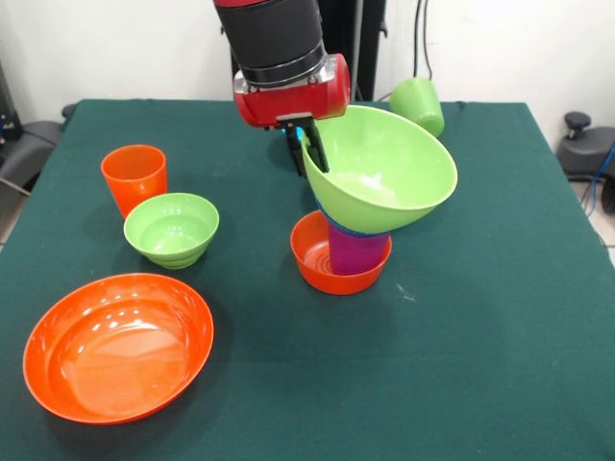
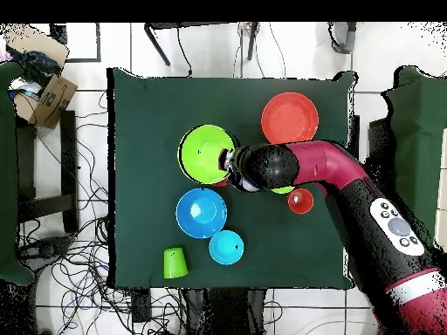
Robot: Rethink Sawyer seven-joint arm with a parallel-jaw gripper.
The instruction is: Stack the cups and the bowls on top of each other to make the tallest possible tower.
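The tower stands mid-table: a small orange bowl (image 1: 322, 261) holds the purple cup (image 1: 354, 252), with a thin blue rim (image 1: 357, 231) above it. A large lime green bowl (image 1: 384, 171) (image 2: 207, 154) rests tilted on top. My gripper (image 1: 309, 149) (image 2: 225, 161) is shut on that bowl's left rim, one finger inside and one outside. The orange cup (image 1: 134, 178) (image 2: 299, 201) stands upright at the left. The lime green cup (image 1: 419, 104) (image 2: 175, 263) lies at the far side. A small lime green bowl (image 1: 172, 228) and a large orange bowl (image 1: 117, 346) (image 2: 290, 118) sit at the front left.
In the overhead view a blue bowl (image 2: 201, 213) and a smaller light blue bowl (image 2: 226, 247) sit in the lower half of the table; in the front view the arm and the green bowl hide them. The green table (image 1: 480, 336) has edges all round, with cables on the floor.
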